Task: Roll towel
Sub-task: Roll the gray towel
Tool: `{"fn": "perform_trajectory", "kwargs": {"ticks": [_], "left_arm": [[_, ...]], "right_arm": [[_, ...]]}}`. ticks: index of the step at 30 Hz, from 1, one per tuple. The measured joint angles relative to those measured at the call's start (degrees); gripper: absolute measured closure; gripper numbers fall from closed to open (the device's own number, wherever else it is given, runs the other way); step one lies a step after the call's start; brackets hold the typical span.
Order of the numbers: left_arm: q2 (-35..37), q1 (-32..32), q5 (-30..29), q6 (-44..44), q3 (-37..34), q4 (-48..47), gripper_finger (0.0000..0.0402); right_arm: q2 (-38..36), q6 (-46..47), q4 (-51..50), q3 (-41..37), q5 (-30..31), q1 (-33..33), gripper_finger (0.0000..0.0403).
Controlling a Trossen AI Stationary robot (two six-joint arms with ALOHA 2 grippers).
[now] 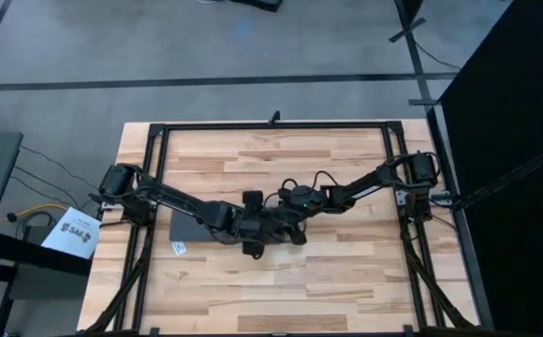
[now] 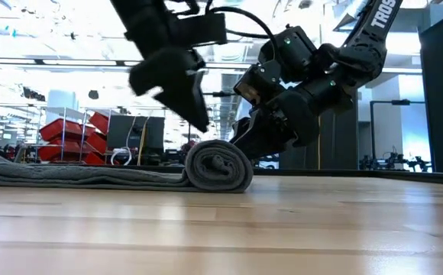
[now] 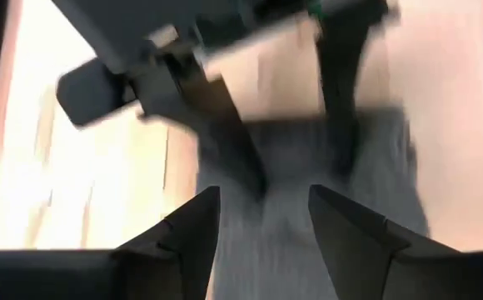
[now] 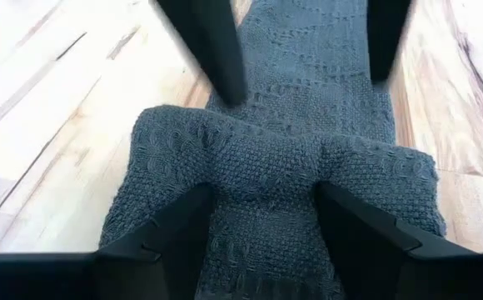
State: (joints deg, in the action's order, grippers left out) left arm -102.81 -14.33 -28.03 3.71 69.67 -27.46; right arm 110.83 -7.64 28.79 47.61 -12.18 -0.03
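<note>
You've got the towel point(image 2: 218, 166) partly rolled near the middle of the desk point(image 1: 346, 271), the rolled end sitting as a fat coil with the flat rest trailing off toward the left arm's side. Your right pincer point(image 4: 262, 221) has its fingers spread apart, pressing into the roll. Just past it, the left pincer point(image 3: 262, 218) is spread too, over the flat stretch.
</note>
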Motion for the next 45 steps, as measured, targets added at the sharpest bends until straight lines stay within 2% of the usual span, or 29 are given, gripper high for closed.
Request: {"fn": "perform_trajectory", "kwargs": {"ticks": [2, 9, 15, 19, 22, 24, 28, 31, 33, 35, 36, 41, 45], "left_arm": [[-1.1, 0.4, -0.3, 2.5, -1.6, 4.4, 0.0228], [-5.2, 0.1, -0.8, 7.1, -6.0, 10.1, 0.0228], [-6.0, -0.3, -1.8, 6.8, -12.1, 19.8, 0.0228], [-6.0, 0.1, -1.9, 6.6, -15.4, 25.8, 0.0228], [-6.1, 0.5, -1.7, 5.7, -17.7, 32.0, 0.0228], [-6.2, 0.7, -1.6, 4.8, -19.2, 36.4, 0.0228], [-6.2, 1.2, -0.9, 3.7, -20.2, 38.7, 0.0228], [-6.2, 1.6, -0.7, 4.8, -20.3, 38.9, 0.0228], [-6.2, 1.9, -0.7, 6.1, -20.3, 39.3, 0.0228], [-6.3, 2.1, -0.7, 7.7, -20.3, 39.5, 0.0228], [-6.3, 2.1, -0.7, 8.4, -20.4, 39.5, 0.0228], [-6.4, 2.3, -1.0, 9.6, -20.5, 41.2, 0.0228], [-6.4, 2.2, -1.7, 7.7, -20.5, 42.3, 0.0228]], "right_arm": [[0.0, 0.1, -0.1, 0.0, 0.0, 0.0, 0.0196], [0.0, 0.1, -0.7, -0.1, 2.6, 0.1, 0.0196], [-3.3, 0.1, -4.9, -0.3, 3.7, 0.1, 0.0196], [-9.0, -0.3, -10.2, -0.4, 9.6, 0.0, 0.0196], [-12.2, 0.4, -11.9, -0.3, 10.4, 0.0, 0.0196], [-12.6, 1.4, -11.2, -0.3, 10.4, -0.1, 0.0196], [-10.7, 3.9, -9.8, -0.2, 10.4, 0.0, 0.0201], [-10.4, 5.0, -9.8, -0.3, 13.6, 1.6, 0.0242], [-11.2, 3.1, -8.5, -0.3, 17.6, 3.1, 0.0299], [-11.3, 1.5, -5.7, -0.2, 18.8, 3.6, 0.0369], [-11.1, 1.4, -4.7, -0.2, 18.8, 3.4, 0.0384], [-7.3, 2.0, -1.5, -0.2, 17.1, -0.2, 0.0401], [-3.3, 1.8, 2.4, -0.2, 8.7, -3.6, 0.0402]]}}
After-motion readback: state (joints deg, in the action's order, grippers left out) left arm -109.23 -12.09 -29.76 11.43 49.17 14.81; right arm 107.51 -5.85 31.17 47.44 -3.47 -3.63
